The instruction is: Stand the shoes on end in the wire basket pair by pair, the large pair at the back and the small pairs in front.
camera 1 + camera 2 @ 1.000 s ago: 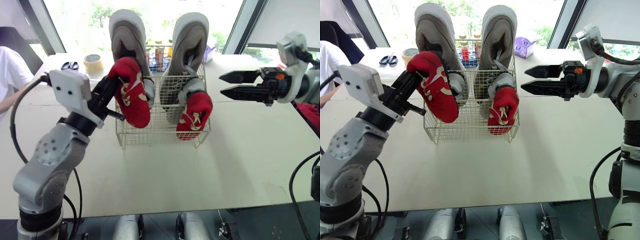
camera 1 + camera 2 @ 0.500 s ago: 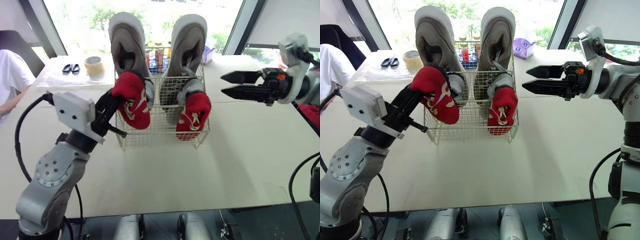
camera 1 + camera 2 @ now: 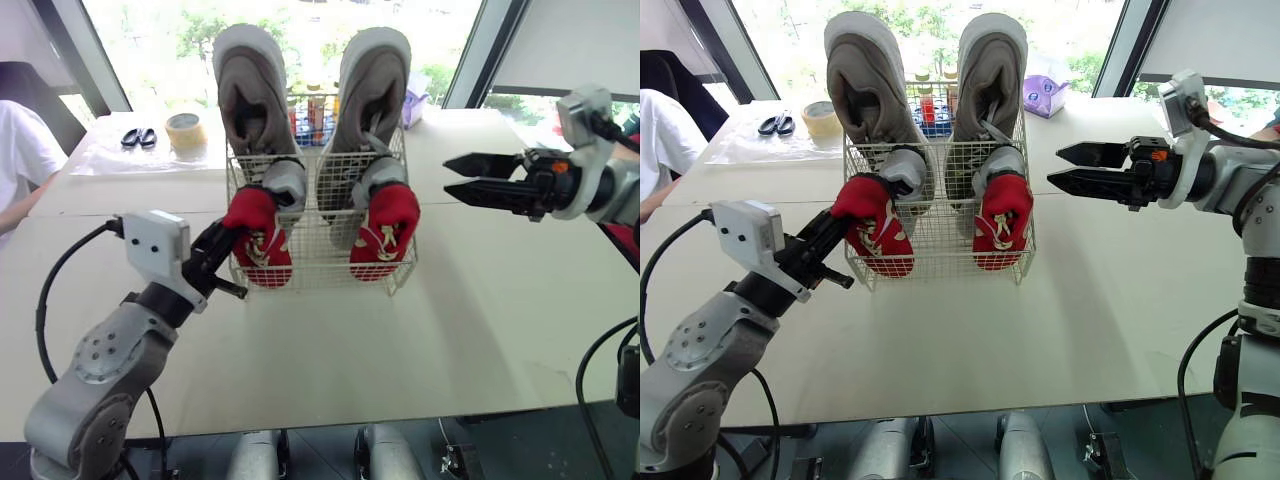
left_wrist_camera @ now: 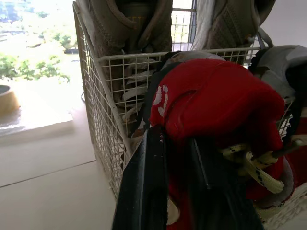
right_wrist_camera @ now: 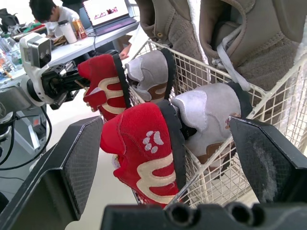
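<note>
One red shoe, pinched by the left end effector, stands at the wire basket front beside its mate, where small pairs belong; the right end effector hovers spread.

Four cameras, one wire basket
Stereo head pair looks forward and down over the bench; left wrist camera sits close against the basket, right wrist camera faces it from farther off.

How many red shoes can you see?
2. One red shoe is at the front left of the basket, held by the left gripper. The other is at the front right. More may be hidden.
</note>
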Tool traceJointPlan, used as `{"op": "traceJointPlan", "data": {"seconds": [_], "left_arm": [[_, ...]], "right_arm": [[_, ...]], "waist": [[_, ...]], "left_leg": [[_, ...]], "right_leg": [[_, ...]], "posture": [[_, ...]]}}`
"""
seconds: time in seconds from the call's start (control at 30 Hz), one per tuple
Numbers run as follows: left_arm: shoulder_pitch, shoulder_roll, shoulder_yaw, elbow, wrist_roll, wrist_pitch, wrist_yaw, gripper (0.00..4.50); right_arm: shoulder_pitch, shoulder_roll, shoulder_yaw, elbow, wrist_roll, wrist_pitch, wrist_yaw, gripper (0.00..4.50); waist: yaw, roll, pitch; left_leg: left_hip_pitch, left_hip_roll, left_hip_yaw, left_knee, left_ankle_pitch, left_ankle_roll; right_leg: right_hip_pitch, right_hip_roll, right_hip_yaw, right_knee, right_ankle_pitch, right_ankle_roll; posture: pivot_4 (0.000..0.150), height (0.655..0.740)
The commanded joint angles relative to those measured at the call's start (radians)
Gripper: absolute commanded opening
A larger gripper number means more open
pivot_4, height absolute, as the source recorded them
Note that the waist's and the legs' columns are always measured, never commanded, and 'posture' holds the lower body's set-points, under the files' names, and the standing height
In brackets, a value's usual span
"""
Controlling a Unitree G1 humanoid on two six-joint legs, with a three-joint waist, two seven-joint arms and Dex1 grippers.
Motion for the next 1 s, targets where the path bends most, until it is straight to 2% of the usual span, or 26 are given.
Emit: {"op": "traceJointPlan", "data": {"seconds": [0.03, 0.1, 0.2, 0.33, 0.47, 0.57, 0.73, 0.87, 1.0], "left_arm": [[0.056, 0.067, 0.129, -0.012, -0.24, 0.051, -0.008, 2.45], [0.115, 0.121, 0.195, -0.009, -0.393, 0.066, -0.021, 2.45], [0.206, 0.205, 0.286, 0.025, -0.555, 0.072, -0.042, 2.45], [0.284, 0.293, 0.391, 0.112, -0.722, 0.062, -0.091, 2.45], [0.298, 0.391, 0.436, 0.202, -0.717, 0.088, -0.139, 2.45], [0.344, 0.426, 0.465, 0.251, -0.694, 0.109, -0.212, 2.45], [0.501, 0.441, 0.427, 0.364, -0.383, 0.063, -0.413, 2.45], [0.411, 0.445, 0.373, 0.435, -0.303, 0.036, -0.46, 2.45], [0.351, 0.421, 0.338, 0.465, -0.247, 0.039, -0.476, 2.45]], "right_arm": [[0.017, -0.009, -0.044, -0.05, 0.024, -0.014, -0.002, 4.5], [0.037, -0.011, -0.051, -0.068, 0.031, -0.01, -0.008, 4.5], [0.072, -0.009, -0.068, -0.091, 0.044, -0.003, -0.023, 4.5], [0.133, -0.013, -0.1, -0.132, 0.062, 0.01, -0.05, 4.5], [0.226, -0.042, -0.161, -0.168, 0.075, 0.025, -0.079, 4.5], [0.32, -0.073, -0.201, -0.193, 0.065, 0.02, -0.086, 4.5], [0.568, -0.095, -0.288, -0.244, 0.036, 0.005, -0.1, 4.5], [0.665, -0.084, -0.262, -0.288, -0.004, -0.044, -0.127, 4.5], [0.699, -0.067, -0.27, -0.314, 0.007, -0.052, -0.152, 4.5]], "waist": [[0.0, 0.0, 0.0], [-0.001, 0.0, 0.0], [0.0, 0.0, 0.0], [0.003, 0.0, 0.001], [0.003, 0.001, 0.001], [0.0, 0.001, 0.001], [-0.002, 0.001, 0.0], [0.006, 0.002, 0.001], [0.004, 0.004, 0.0]], "left_leg": [[0.0, 0.0, 0.0, 0.0, 0.0, 0.0], [0.0, 0.001, 0.0, 0.0, 0.0, 0.0], [0.0, 0.001, 0.0, 0.0, 0.0, -0.001], [0.0, 0.001, -0.001, 0.0, 0.0, 0.0], [0.0, 0.001, -0.001, 0.0, -0.001, 0.0], [0.0, 0.001, 0.0, -0.001, 0.0, 0.0], [0.0, 0.0, 0.001, -0.002, -0.001, 0.0], [0.0, 0.0, 0.001, -0.002, -0.002, 0.003], [0.0, 0.002, -0.001, -0.001, -0.003, 0.004]], "right_leg": [[0.0, 0.0, 0.0, 0.0, 0.0, 0.0], [0.0, 0.0, 0.0, 0.0, 0.0, 0.0], [0.0, -0.001, 0.0, 0.0, 0.0, 0.0], [0.001, -0.002, 0.0, 0.0, -0.002, -0.004], [0.0, -0.002, 0.0, -0.001, -0.002, -0.005], [0.0, -0.001, 0.0, -0.002, -0.002, -0.005], [0.0, 0.0, 0.0, -0.004, -0.002, -0.004], [-0.001, 0.0, 0.0, -0.004, -0.002, -0.005], [-0.002, -0.001, -0.001, -0.009, -0.002, -0.008]], "posture": [[0.15, 0.6675], [0.15, 0.6675], [0.15, 0.6675], [0.15, 0.6675], [0.15, 0.6675], [0.15, 0.6675], [0.15, 0.6675], [0.15, 0.6675], [0.15, 0.6675]]}}
